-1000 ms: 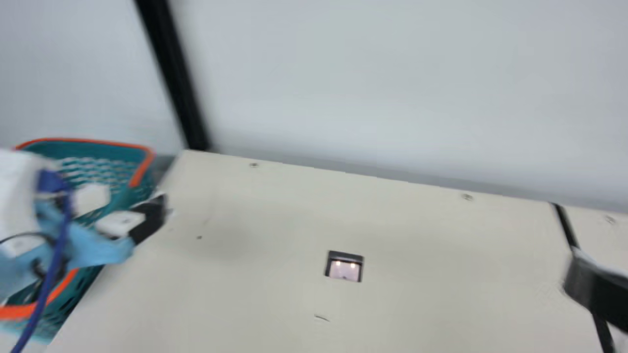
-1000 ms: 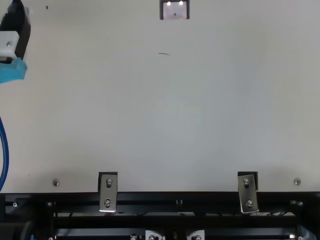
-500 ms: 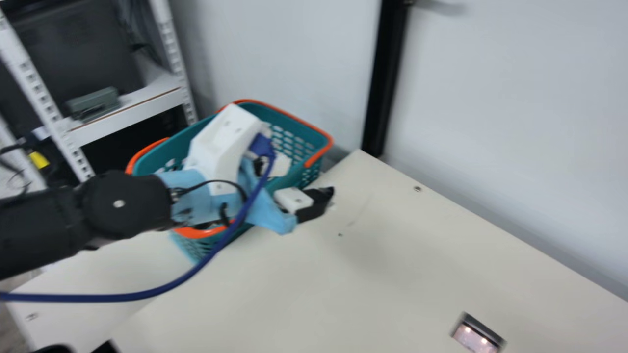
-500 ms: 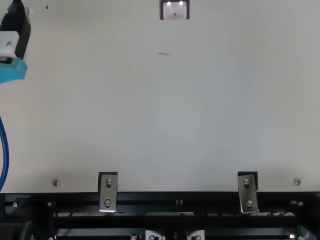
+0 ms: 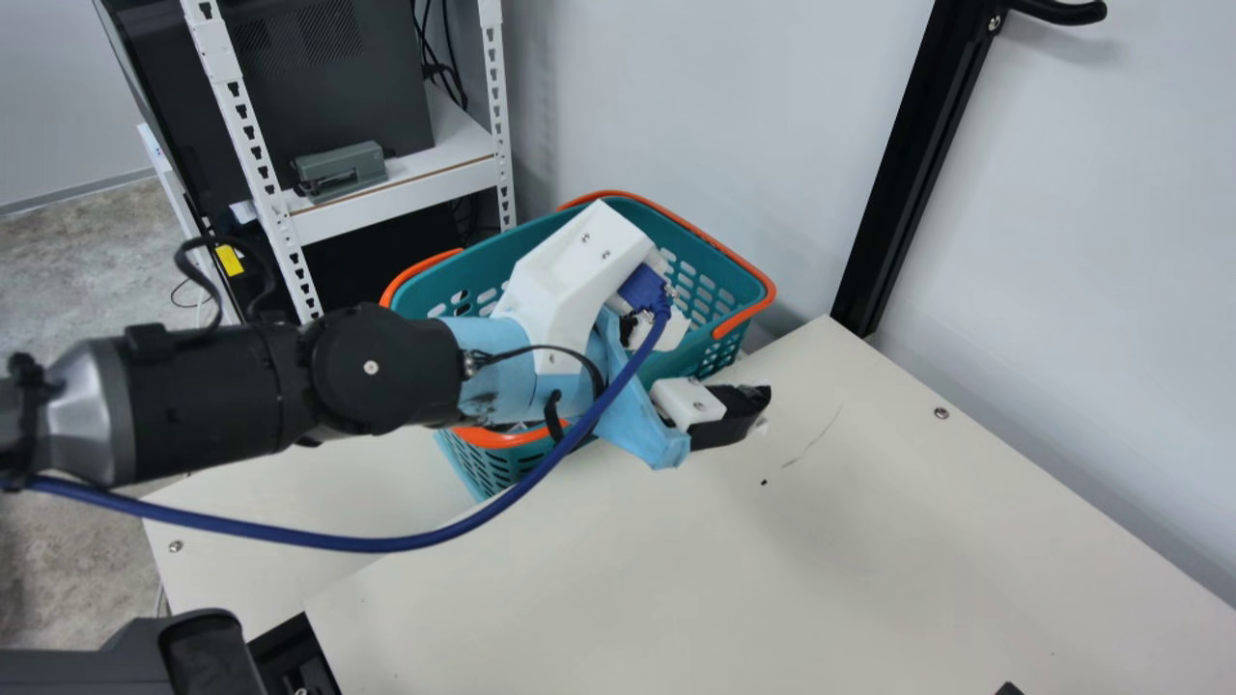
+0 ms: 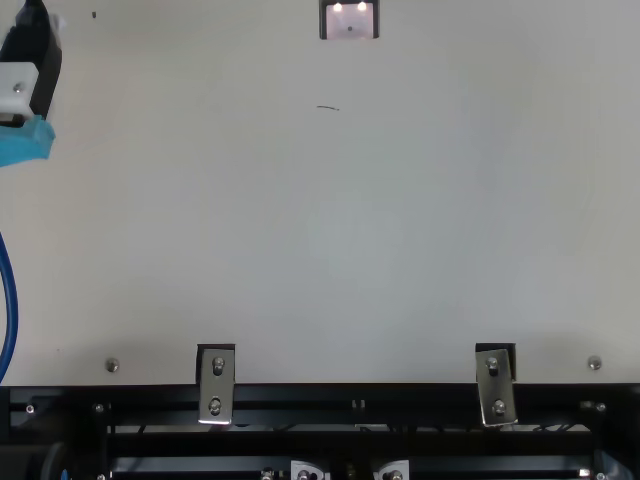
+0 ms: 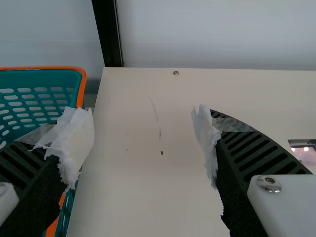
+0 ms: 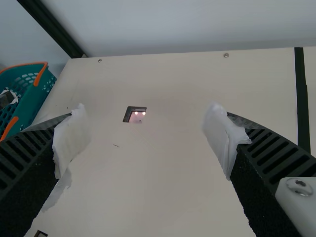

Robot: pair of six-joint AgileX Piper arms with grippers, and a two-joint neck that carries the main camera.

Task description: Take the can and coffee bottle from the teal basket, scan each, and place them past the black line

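In the main view my left gripper (image 5: 719,415) is held above the table, beside the near right side of the teal basket (image 5: 719,253); the arm covers much of the basket's inside. Seen from its own wrist, the left gripper (image 7: 142,136) has wide-apart fingers with nothing between, one over the basket's edge (image 7: 74,74). My right gripper (image 8: 145,140), in the right wrist view, is spread and empty above the table. Beyond its fingers lie the scanner (image 8: 135,114), set in the tabletop with two lights lit, and the black line (image 8: 301,94) near one edge.
A white shelf rack (image 5: 406,183) with a grey-green stapler-like tool (image 5: 340,169) stands behind the basket. A black post (image 5: 917,164) rises at the table's corner by the wall. A blue cable (image 5: 367,543) hangs from the left arm over the table.
The neck camera has turned toward the left, bringing the left arm, whole basket and rack into the main view. In the top view the left arm stays where it was.
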